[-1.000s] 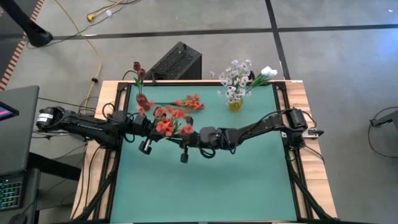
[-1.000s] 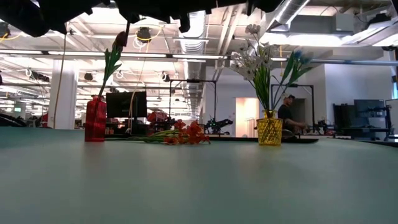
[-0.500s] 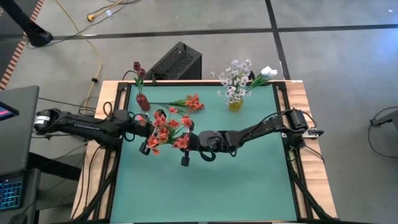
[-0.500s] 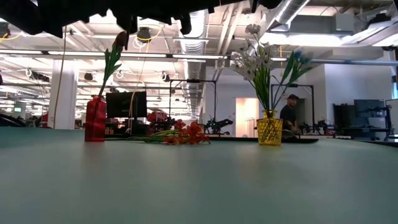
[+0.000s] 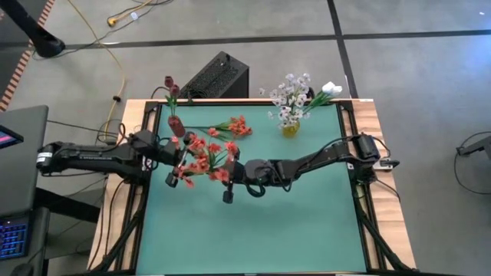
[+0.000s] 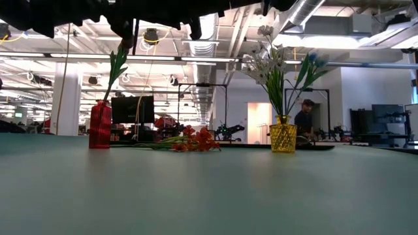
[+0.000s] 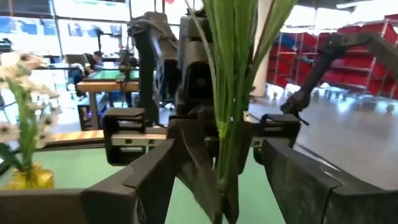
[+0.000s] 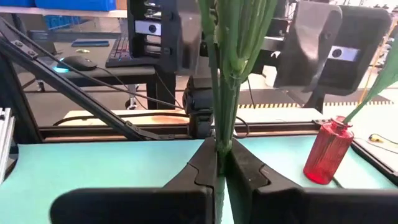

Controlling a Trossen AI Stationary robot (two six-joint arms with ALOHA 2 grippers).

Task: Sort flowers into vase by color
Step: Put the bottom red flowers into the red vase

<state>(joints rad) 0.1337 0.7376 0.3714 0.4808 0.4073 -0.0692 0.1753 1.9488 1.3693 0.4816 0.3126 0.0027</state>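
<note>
1. We see a black box [image 5: 217, 75] on the floor behind the counter [image 5: 307, 222], and a person [image 6: 302, 119] far in the room.
2. The red vase [image 5: 176, 125] holds a dark red bud [image 5: 170, 83]; the yellow vase [image 5: 290, 129] holds white flowers [image 5: 291, 96].
3. A bunch of red-orange flowers [image 5: 234, 126] lies on the counter between the 2 vases.
4. The right hand [image 5: 230, 173] is closed on the stems of a red-orange bunch [image 5: 201, 157], lifted above the counter.
5. The left hand [image 5: 178, 161] stands partly open around these stems, not gripping them.
</note>
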